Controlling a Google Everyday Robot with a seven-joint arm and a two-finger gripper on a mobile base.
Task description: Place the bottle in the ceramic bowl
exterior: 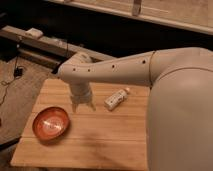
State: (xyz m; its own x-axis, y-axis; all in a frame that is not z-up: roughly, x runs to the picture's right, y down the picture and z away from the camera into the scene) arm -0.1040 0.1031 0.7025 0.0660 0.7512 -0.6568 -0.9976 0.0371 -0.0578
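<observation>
The small white bottle [116,98] lies on its side on the wooden table [100,140], its narrow orange-tinted cap end pointing to the back right. The glossy orange-red ceramic bowl [50,123] sits near the table's front left and holds nothing. My gripper [83,106] hangs from the white arm above the table, between the two: the bottle is a short way to its right, the bowl to its lower left. It holds nothing that I can see.
The large white arm body [177,110] fills the right side and hides the table's right part. A low ledge [45,46] with a small white object runs behind the table. Cables lie on the carpet [15,80] at the left.
</observation>
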